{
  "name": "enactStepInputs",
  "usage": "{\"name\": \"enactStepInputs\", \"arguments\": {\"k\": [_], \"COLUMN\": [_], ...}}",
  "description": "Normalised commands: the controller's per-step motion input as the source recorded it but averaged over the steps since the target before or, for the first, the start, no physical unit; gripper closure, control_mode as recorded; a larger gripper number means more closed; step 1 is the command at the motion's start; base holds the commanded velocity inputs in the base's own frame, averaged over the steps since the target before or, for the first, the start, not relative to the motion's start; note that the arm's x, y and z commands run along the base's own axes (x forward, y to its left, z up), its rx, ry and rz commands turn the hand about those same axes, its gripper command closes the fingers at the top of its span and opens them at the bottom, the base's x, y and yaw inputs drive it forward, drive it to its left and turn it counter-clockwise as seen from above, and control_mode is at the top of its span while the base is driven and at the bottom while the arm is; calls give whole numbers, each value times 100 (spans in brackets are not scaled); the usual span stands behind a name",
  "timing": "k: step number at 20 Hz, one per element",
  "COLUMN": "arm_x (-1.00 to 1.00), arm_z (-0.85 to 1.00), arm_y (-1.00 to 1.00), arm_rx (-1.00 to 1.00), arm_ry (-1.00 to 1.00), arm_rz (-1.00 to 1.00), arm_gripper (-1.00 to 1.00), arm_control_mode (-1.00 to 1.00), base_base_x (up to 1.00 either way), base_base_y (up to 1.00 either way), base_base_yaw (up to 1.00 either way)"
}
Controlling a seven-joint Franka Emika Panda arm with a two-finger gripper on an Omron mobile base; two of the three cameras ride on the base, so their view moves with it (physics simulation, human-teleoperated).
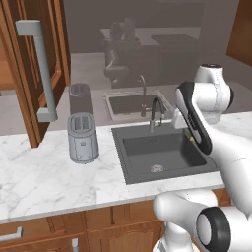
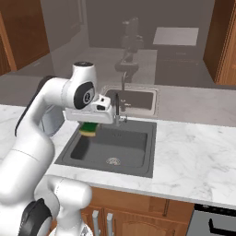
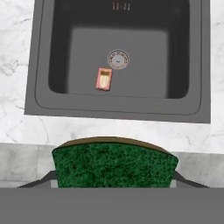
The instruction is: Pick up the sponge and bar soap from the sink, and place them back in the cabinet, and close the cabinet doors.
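The cabinet point(image 1: 19, 74) stands up at my far left in the left base view, its door point(image 1: 47, 59) swung out over the counter point(image 1: 44, 177) with the long grey handle facing me; I read that as left open so both items can go back on the shelf. Below it sits the toaster point(image 1: 82, 137), well apart from the sink point(image 3: 118, 65), so it should not crowd a lift toward the shelf

I have the arm raised in front of the basin, and the gripper point(image 2: 88, 128) hangs out by the counter's front edge, about centred on the sink, with its jaws closed onto the sponge point(image 3: 114, 168). The green pad bulges across the bottom of the hand view, squeezed between the fingers, clear of the basin floor. I judge it is held high so it can clear the rim and faucet point(image 1: 155, 112)

The bar soap point(image 3: 103, 79) lies flat on the sink floor just beside the drain point(image 3: 118, 59), not yet collected
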Motion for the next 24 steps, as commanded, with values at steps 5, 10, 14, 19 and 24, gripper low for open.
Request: {"name": "enactStepInputs", "arguments": {"k": [5, 10, 14, 19, 24], "arm_x": [-19, -26, -30, -43, -50], "arm_z": [33, 18, 4, 12, 2], "arm_y": [1, 3, 18, 3, 0], "arm_rx": [0, 0, 0, 0, 0], "arm_ry": [0, 0, 0, 0, 0], "arm_rz": [0, 0, 0, 0, 0], "arm_gripper": [100, 100, 100, 100, 100], "arm_control_mode": [-100, -100, -100, -100, -100], "base_base_x": [0, 0, 0, 0, 0], "base_base_y": [0, 0, 0, 0, 0], "base_base_yaw": [0, 0, 0, 0, 0]}}
